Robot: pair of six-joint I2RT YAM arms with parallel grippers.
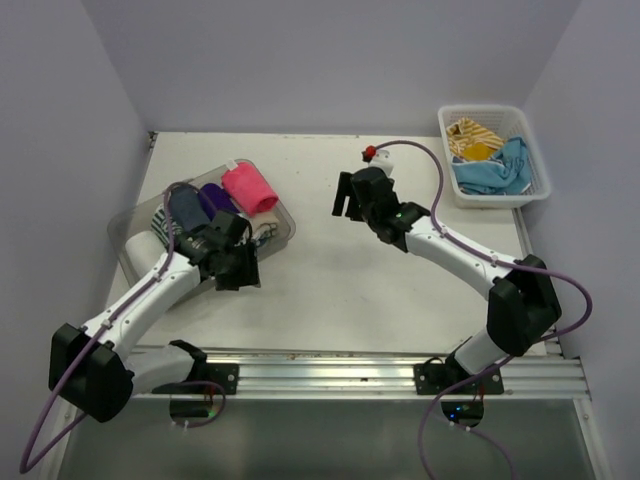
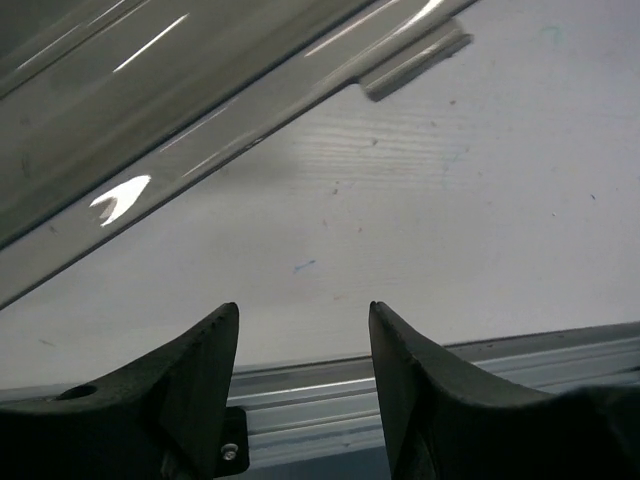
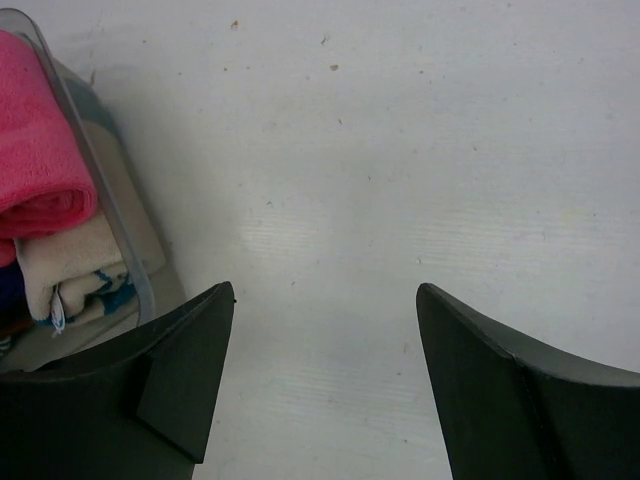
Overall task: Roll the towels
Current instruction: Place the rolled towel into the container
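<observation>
Rolled towels lie in a clear plastic tray [image 1: 285,232] at the left: a hot pink one [image 1: 249,188], a purple one [image 1: 213,198], a dark blue one [image 1: 184,208] and others. The pink roll also shows in the right wrist view [image 3: 35,140] above a cream one [image 3: 70,270]. Loose towels, a mustard-yellow striped one [image 1: 474,138] and a light blue one [image 1: 497,171], sit in a white lattice basket [image 1: 533,165] at the back right. My left gripper [image 1: 240,275] is open and empty just in front of the tray. My right gripper [image 1: 346,200] is open and empty over bare table right of the tray.
The grey walls close in the table on three sides. An aluminium rail [image 1: 330,370] runs along the near edge and shows in the left wrist view [image 2: 470,370]. The tray's edge shows in the left wrist view [image 2: 200,120].
</observation>
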